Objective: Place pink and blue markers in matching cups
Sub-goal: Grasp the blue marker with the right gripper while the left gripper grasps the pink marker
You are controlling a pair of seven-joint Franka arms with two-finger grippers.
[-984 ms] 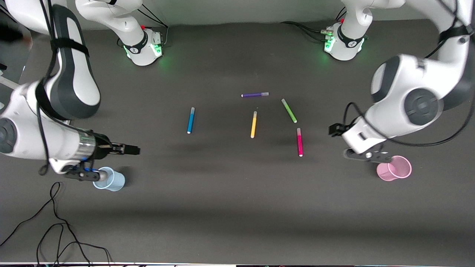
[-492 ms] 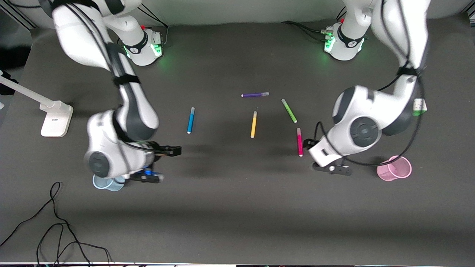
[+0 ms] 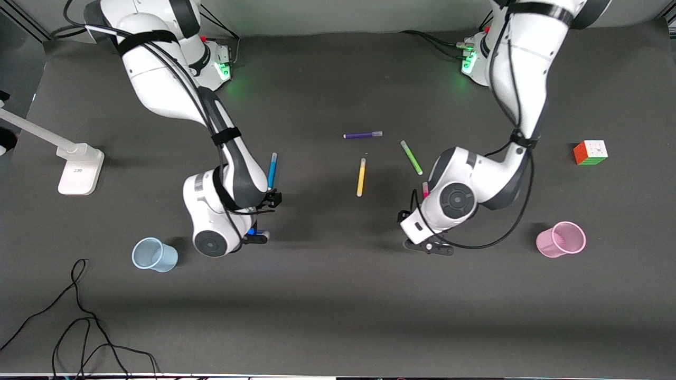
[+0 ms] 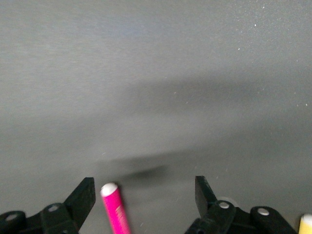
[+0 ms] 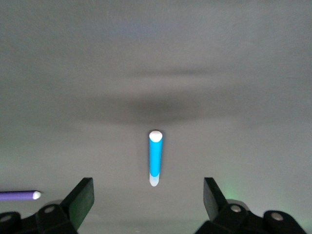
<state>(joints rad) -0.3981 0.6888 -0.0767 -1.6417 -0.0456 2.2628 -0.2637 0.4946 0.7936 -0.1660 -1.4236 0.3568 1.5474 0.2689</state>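
Left hand (image 4: 144, 195) wide above slim magenta-pink marker (image 4: 116, 208) mid-worktop | right hand (image 5: 148, 197) wide above bright blue marker (image 5: 155, 157) | ribbed cups (pale pink (image 3: 561, 239), pale blue (image 3: 154, 254)) near front corners

No readable text, labels, brands or numbers anywhere; dark marks on the white stand (image 3: 79, 171) at the right arm's end of the bench are too small to read

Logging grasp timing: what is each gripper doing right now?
Left gripper: open, empty, over the pink marker.
Right gripper: open, empty, over the blue marker.
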